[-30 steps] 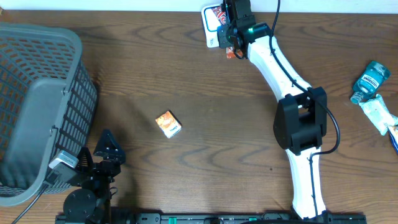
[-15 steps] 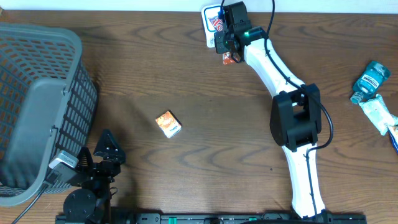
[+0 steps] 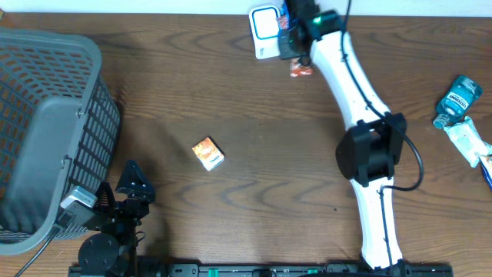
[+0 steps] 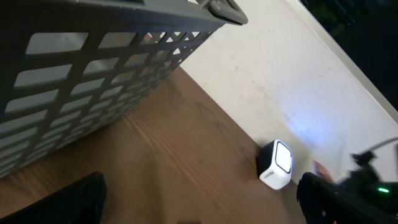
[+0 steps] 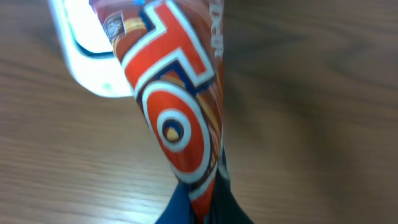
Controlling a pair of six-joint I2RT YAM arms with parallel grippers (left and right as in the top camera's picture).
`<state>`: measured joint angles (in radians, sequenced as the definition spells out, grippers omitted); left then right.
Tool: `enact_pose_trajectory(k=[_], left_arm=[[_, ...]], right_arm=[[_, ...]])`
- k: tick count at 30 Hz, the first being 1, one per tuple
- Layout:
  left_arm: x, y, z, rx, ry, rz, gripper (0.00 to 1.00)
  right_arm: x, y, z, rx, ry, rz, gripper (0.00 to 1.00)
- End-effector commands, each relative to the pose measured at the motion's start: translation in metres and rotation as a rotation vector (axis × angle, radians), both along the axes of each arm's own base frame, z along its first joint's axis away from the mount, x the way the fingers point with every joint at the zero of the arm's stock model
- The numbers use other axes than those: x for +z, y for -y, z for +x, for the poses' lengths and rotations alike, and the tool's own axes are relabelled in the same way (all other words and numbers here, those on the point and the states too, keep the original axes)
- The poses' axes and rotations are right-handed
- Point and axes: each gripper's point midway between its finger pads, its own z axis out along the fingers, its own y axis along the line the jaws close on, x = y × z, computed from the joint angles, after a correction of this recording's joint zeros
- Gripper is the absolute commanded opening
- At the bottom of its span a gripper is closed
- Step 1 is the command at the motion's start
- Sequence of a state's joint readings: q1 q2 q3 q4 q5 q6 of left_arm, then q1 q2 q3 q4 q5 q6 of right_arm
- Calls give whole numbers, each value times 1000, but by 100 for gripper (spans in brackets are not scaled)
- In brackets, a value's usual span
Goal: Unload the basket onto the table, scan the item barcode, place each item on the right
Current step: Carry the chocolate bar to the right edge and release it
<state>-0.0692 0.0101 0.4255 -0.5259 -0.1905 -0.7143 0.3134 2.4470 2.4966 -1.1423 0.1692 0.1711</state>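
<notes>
The item is a red and white snack packet (image 5: 177, 118), pinched at its lower end by my shut right gripper (image 5: 208, 211). It hangs just right of the white scanner (image 5: 87, 68), partly over its lit window. From overhead the right gripper (image 3: 298, 31) is at the table's far edge beside the scanner (image 3: 265, 27), and an orange end of the packet (image 3: 300, 70) sticks out below it. No barcode shows in any view. My left gripper (image 4: 202, 211) is wide open over bare wood at the near left (image 3: 132, 185), holding nothing, with the scanner (image 4: 275, 165) far ahead.
A grey slotted basket (image 3: 46, 131) fills the left side, close to the left arm. A small orange box (image 3: 208, 153) lies mid-table. A teal bottle (image 3: 458, 98) and a white tube (image 3: 467, 142) lie at the right edge.
My right gripper has shifted right and slightly back with the packet. The packet no longer covers the scanner's top, whose white window now shows. The left arm is still.
</notes>
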Motion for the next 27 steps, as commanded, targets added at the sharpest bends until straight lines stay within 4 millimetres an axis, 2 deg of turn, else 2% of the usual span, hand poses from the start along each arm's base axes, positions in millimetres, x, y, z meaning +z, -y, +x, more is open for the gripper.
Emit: enact_pose_trajectory(k=[1, 7, 9, 12, 14, 18, 23, 27], left_arm=[[1, -1, -1, 8, 7, -3, 98], [1, -1, -1, 8, 7, -3, 98], [1, -1, -1, 8, 7, -3, 98], [1, -1, -1, 8, 7, -3, 98], [1, -1, -1, 8, 8, -3, 98], [1, -1, -1, 8, 8, -3, 98], [1, -1, -1, 8, 7, -3, 98], [1, -1, -1, 8, 7, -3, 98]], right_arm=[[20, 75, -9, -184, -24, -136, 1], [11, 176, -64, -415, -252, -240, 1], [10, 202, -77, -499, -295, -239, 1], [15, 258, -98, -662, -329, -305, 1], [15, 289, -109, -743, -342, -326, 1], [0, 333, -129, -842, -398, -287, 1], [-26, 391, -168, -967, -494, -306, 1], [-49, 427, -197, -1054, -553, -287, 1]])
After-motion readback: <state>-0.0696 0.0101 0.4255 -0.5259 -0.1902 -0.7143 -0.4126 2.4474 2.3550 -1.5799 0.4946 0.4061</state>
